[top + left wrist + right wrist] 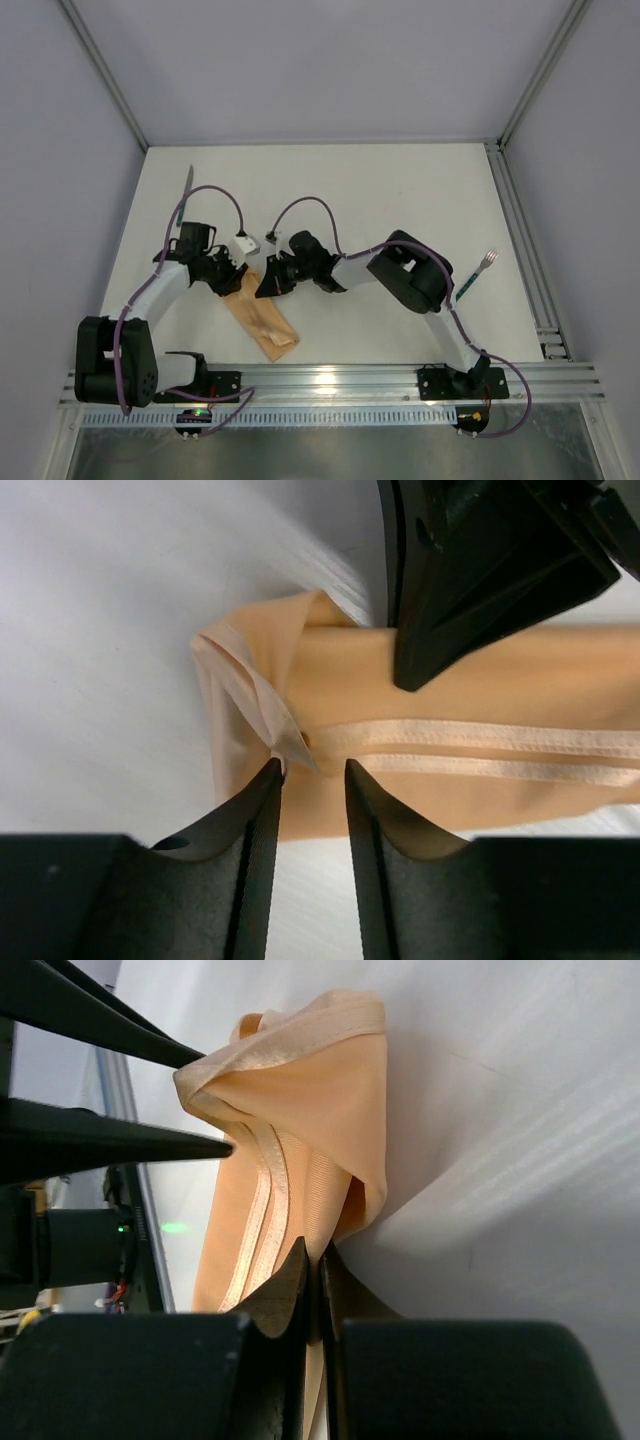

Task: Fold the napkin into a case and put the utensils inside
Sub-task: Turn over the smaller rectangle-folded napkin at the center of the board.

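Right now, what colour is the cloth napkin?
The napkin is plain peach-orange, clearest in the left wrist view.

The napkin (500, 705) is soft matt cloth with shinier hems (480, 732), the table (400, 200) smooth and matt.

Napkin (262, 322) far end hidden under L tool (228, 277) & R tool (268, 285), top view.

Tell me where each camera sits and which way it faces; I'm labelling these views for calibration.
Top external: above, behind the robot, looking down on white table, left arm, right arm, peach-orange cloth napkin.
Left wrist: on left arm, facing past left gripper to napkin, right gripper opposite.
Right wrist: on right arm, facing past its shut fingers to napkin, left gripper opposite.
Shared: both wrist views show napkin and the opposing gripper.
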You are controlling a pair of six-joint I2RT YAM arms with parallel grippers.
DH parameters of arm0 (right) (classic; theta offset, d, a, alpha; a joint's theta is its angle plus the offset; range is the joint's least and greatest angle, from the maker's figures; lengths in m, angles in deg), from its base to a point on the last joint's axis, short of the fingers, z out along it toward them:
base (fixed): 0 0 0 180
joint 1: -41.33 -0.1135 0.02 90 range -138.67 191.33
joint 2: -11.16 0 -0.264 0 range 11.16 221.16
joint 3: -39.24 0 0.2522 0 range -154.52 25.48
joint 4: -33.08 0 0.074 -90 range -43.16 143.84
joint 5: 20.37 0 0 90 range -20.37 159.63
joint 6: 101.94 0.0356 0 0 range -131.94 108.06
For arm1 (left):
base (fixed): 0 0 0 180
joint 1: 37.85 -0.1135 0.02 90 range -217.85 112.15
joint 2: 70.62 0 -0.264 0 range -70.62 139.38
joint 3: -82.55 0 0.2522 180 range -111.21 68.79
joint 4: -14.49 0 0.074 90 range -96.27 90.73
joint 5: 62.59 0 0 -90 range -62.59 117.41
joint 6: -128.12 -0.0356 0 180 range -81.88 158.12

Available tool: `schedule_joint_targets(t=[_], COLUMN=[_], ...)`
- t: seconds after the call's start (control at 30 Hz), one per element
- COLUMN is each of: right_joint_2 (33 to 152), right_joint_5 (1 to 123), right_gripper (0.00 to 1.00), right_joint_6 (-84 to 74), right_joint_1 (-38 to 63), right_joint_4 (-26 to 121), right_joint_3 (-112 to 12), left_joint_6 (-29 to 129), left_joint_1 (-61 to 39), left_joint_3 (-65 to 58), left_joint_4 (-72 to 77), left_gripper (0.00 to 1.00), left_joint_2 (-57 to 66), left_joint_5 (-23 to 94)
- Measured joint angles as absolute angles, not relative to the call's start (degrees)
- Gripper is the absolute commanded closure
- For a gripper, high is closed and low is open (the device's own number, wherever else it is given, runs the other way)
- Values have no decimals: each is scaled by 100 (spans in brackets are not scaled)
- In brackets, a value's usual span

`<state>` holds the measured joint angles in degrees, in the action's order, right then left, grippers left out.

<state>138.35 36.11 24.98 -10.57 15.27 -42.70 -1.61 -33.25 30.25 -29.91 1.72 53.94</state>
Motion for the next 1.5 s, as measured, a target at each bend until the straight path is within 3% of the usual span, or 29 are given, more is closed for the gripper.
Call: schedule_joint_targets(t=[0.17, 0.5, 1.03, 1.5], right_joint_2=[13254, 12183, 11038, 10795], right_joint_5=[4241, 5598, 8175, 10286], right_gripper=[96, 96, 96, 96], right_joint_6=[1952, 789, -553, -1479], right_joint_1=[-1068, -1066, -915, -797], right_joint_4=[2296, 3644, 5771, 6836], right_joint_3=[-4017, -3855, -3612, -3433], left_joint_6=[-465, -827, -666, -587], left_joint_1=[-3338, -3635, -3709, -3723], left_joint_3=[2489, 1834, 1823, 1742], left_joint_4=[-3941, -5135, -5196, -5181], left_gripper=[56, 57, 61, 61], left_joint_2=[108, -145, -196, -300], left_joint_5=[5737, 6124, 5960, 5839])
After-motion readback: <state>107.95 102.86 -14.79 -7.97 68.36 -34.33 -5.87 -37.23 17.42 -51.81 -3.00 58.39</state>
